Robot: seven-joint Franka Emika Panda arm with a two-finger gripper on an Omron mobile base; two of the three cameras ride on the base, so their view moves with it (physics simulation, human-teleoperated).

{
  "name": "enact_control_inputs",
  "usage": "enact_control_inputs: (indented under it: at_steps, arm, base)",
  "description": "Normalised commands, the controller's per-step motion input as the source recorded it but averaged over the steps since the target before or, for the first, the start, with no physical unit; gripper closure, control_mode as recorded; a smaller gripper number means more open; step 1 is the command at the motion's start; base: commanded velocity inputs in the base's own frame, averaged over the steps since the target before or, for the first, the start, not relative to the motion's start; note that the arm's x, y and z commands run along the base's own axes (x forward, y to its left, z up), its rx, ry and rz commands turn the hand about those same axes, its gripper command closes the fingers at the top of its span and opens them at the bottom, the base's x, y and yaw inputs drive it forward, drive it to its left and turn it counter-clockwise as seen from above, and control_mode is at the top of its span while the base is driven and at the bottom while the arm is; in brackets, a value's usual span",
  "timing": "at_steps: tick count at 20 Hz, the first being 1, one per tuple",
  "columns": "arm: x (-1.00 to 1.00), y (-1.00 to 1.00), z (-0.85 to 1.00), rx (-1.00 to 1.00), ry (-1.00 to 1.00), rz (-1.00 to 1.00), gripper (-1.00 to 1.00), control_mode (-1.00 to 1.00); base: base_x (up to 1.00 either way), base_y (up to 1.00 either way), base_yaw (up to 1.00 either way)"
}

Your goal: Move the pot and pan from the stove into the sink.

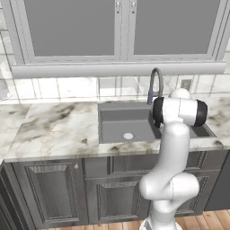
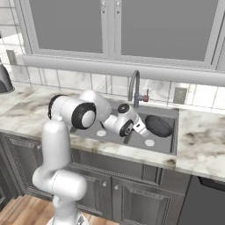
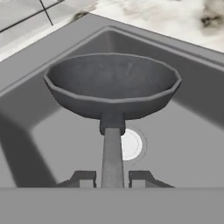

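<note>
Dark pan [image 3: 113, 83] held over right sink [image 2: 171, 145] basin.

Marble counter [image 1: 54, 128] with inset grey sink [image 1: 119, 117], faucet [image 1: 155, 85] at its back rim.

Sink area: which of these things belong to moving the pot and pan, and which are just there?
Job:
- pan, held by its handle over the right basin
- sink
- gripper, shut on the pan's handle

Just there:
- faucet
- marble counter
- wall outlet
- base cabinets
</note>
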Motion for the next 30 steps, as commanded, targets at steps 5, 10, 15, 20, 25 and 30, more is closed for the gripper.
enact_control_inputs:
  at_steps: [5, 10, 15, 20, 25, 30]
  arm:
    - [0.24, -0.25, -0.25, 0.0, 0.0, 0.0, 1.0, -1.0]
    - [0.14, -0.29, -0.32, 0.0, 0.0, 0.01, 1.0, -1.0]
    - [0.04, -0.54, -0.34, 0.02, 0.0, 0.06, 1.0, -1.0]
    - [0.01, -0.37, -0.11, 0.04, 0.0, 0.08, -1.0, -1.0]
    - [0.0, 0.04, 0.23, 0.03, 0.0, -0.01, -1.0, -1.0]
    - [0.0, 0.3, 0.97, 0.05, 0.0, -0.04, -1.0, -1.0]
  base:
    - [0.0, 0.0, 0.0]
    - [0.0, 0.0, 0.0]
    - [0.0, 0.0, 0.0]
    - [0.0, 0.0, 0.0]
    - [0.0, 0.0, 0.0]
    - [0.0, 0.0, 0.0]
